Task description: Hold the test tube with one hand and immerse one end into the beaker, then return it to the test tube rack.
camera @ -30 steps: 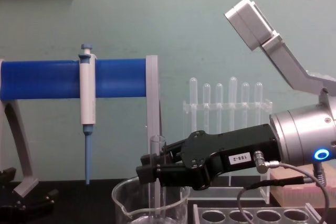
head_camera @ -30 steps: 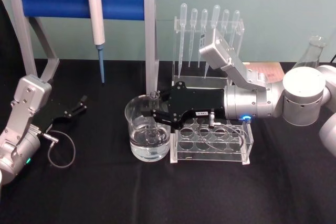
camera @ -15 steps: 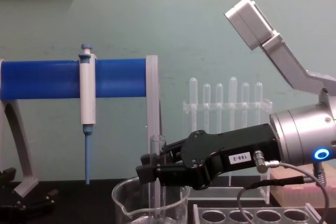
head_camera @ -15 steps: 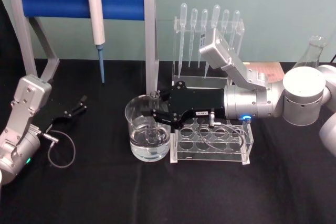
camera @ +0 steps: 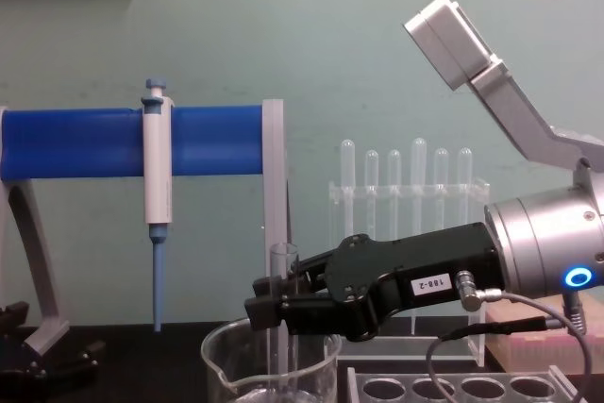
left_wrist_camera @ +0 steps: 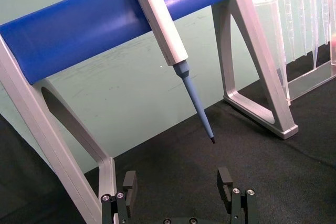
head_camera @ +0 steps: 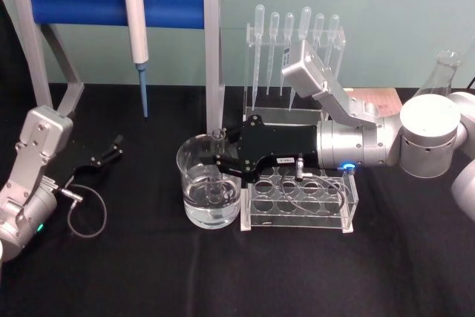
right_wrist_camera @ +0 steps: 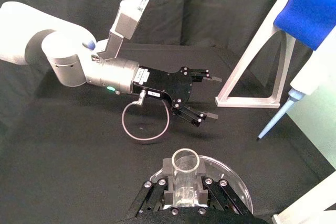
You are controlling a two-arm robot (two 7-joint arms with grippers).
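We are holding the test tube [camera: 282, 269] upright over the beaker [head_camera: 185, 177], its flared rim above the black fingers and its lower part running down inside the glass wall. The right gripper [camera: 275, 310] is clenched on the tube from both sides, near the upper end. The beaker is standing just beside the test tube rack [head_camera: 349, 210], under our right wrist. The left gripper [head_camera: 111, 150] is hanging parked above the black table [head_camera: 148, 272], well apart, with its fingers spread and empty.

We are judging the return trip as the risky part. If we are not lifting high enough before swinging towards the rack, the rounded bottom could catch the beaker's rim and tip it or spill the water. The tube is smooth and gripped high, so it could also slide or swing in the pads. A tilted tube could miss its rack hole.

The head view is showing the water level and the tube's end reaching into it, which the chest view is cutting off at its lower edge. The chest view is showing how upright the tube stands. The right wrist view is looking straight down the open mouth of the tube [right_wrist_camera: 186, 167], clamped between the pads.
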